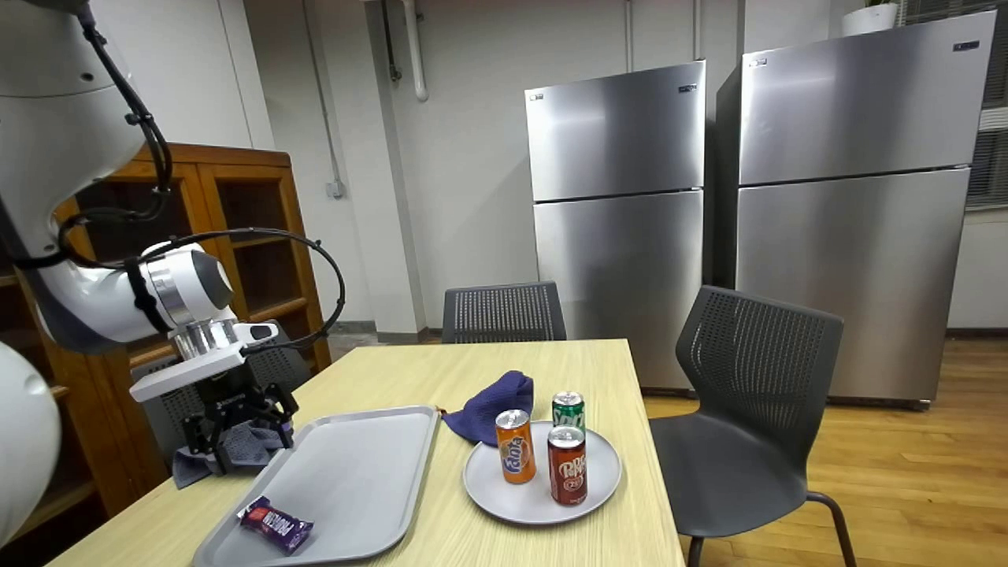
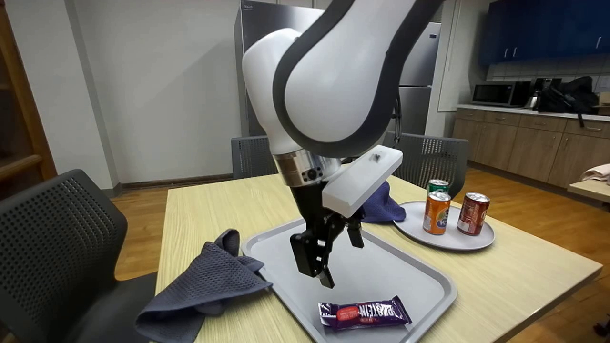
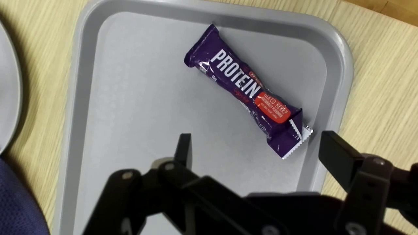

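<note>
Closest to the wrist camera, a black gripper rises from the bottom of the view, its two fingers spread wide apart and holding nothing. It hangs above a gray rectangular tray, whose floor shows through the gap.

Inside the tray, near one corner, a purple protein bar lies flat and slanted. White letters on the wrapper read "PROTEIN", and a red patch says "mixed berry". One crimped end sits just beside the tray's side wall; whether they touch is hard to tell.

Next to the tray, a round gray plate carries three upright soda cans: an orange Fanta can, a dark red Dr Pepper can and a green can.

A raised rim runs around the tray, and to the left of the bar, as the wrist view shows it, a broad stretch of smooth tray floor opens out. A strip of pale wooden table separates tray from plate. A purple-blue cloth lies bunched just beside the plate, while a gray-blue cloth lies along the tray's opposite side. Near the plate, the table's edge faces a dark chair.
</note>
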Controlling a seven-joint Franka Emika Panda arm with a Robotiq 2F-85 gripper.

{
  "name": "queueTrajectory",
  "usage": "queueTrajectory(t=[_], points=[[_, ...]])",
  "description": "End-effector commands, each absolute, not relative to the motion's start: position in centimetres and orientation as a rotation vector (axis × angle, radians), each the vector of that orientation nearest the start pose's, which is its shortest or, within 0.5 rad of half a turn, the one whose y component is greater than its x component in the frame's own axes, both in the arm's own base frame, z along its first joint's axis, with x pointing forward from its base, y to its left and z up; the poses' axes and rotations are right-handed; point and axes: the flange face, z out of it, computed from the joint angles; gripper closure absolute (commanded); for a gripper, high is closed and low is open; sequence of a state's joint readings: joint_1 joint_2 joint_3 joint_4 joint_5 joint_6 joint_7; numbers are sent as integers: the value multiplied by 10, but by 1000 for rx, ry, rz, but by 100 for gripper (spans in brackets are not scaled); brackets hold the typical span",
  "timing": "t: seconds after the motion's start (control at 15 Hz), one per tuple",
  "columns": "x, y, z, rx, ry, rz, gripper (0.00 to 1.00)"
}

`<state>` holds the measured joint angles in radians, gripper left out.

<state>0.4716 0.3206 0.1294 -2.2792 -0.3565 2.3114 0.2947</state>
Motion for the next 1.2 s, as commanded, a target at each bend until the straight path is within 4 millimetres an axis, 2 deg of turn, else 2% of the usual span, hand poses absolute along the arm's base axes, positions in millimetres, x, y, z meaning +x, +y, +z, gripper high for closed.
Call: queueTrajectory(t=[0.0,0.27,0.6,1.13], points=[[417,280,195,-3271,-984,293,0],[412,283,195,-3260,-1069,230,0],[407,277,186,-3204,-1212,103,0],[396,243,164,-3112,-1259,83,0]])
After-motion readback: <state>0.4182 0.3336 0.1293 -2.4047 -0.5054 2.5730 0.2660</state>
